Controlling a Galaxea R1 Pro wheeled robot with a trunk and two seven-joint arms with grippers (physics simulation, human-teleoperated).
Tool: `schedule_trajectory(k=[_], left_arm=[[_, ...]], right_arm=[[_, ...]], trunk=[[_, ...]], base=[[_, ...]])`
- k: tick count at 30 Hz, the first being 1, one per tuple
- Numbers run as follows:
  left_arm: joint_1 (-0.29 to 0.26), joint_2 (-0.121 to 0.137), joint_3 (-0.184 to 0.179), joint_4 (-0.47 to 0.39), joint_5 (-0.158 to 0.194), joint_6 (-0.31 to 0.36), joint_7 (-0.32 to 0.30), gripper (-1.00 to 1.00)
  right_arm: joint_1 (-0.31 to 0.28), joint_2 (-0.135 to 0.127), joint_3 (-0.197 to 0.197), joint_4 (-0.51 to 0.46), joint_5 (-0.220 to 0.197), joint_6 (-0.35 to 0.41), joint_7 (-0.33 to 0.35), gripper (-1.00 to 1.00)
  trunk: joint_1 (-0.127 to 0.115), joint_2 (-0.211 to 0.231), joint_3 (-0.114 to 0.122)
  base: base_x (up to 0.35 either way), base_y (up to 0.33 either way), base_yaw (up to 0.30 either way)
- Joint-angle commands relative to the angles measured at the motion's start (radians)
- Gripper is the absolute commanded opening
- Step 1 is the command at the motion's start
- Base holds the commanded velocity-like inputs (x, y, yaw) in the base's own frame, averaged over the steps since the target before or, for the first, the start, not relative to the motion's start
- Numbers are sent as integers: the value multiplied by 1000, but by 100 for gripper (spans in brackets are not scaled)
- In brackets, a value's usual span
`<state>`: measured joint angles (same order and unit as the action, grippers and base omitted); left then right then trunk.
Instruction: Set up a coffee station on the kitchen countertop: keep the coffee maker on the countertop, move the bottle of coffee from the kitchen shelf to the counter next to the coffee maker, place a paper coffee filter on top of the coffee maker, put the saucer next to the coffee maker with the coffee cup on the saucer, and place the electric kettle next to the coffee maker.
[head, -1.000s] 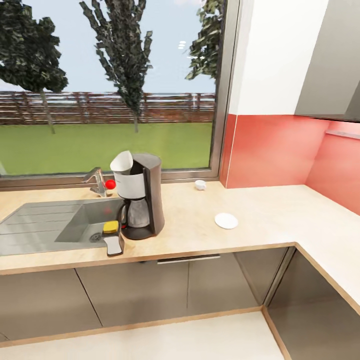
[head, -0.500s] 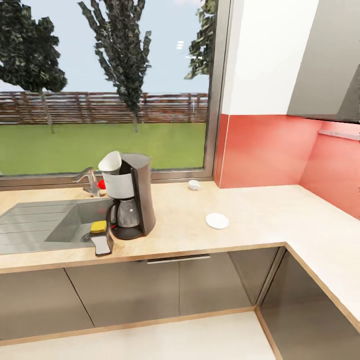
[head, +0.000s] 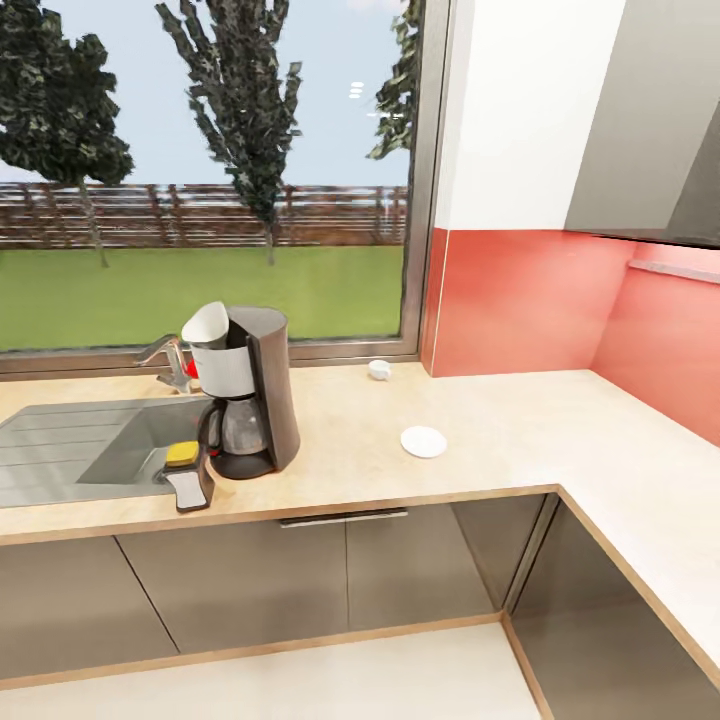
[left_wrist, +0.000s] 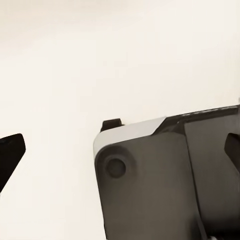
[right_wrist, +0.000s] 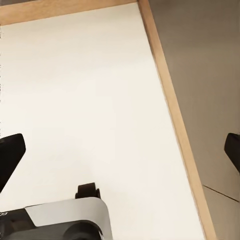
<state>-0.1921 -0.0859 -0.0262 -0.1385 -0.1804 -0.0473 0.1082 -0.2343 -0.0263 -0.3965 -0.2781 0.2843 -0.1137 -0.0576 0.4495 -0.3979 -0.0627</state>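
The tall dark grey coffee maker stands upright on the light beige tabletop beside the steel sink, a white paper cone tilted in its basket. A slim black yellow-capped bottle stands upright at its base; the small white saucer and tiny white cup sit apart. Both end effectors are spread wide over pale floor.

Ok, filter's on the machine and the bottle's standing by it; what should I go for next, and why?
Probably roll closer and reach for the coffee cup. It sits alone by the window, apart from the bare saucer, which lies well right of the coffee maker. Both grippers hang open over the floor.
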Motion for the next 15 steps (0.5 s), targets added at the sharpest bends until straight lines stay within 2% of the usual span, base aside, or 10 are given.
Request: schedule_trajectory(k=[1,4,7,9,11,15], left_arm=[[-1,0,-3,-19,-8,-3,6,100],[-3,0,-3,-84,-8,-12,5,100],[-4,-1,-2,-170,-6,-68,5,100],[-5,-3,-2,-219,-6,-117,5,100],[-7,-6,-1,-275,-5,-178,6,100],[-10,-10,0,-356,-4,-241,7,100]], right_arm=[[-2,1,-6,1,11,-4,0,100],[-2,4,-5,-2,11,-5,1,100],[-2,19,-2,-19,10,-6,2,100],[-2,36,-2,-55,9,-12,2,100],[-2,64,-2,-131,9,-23,2,100],[-2,109,-1,-248,8,-48,2,100]], trunk=[[1,-2,-2],[1,-2,-2],[1,-2,-2],[1,-2,-2],[1,-2,-2],[1,-2,-2]], base=[[0,0,0],[0,0,0],[0,0,0],[0,0,0],[0,0,0],[0,0,0]])
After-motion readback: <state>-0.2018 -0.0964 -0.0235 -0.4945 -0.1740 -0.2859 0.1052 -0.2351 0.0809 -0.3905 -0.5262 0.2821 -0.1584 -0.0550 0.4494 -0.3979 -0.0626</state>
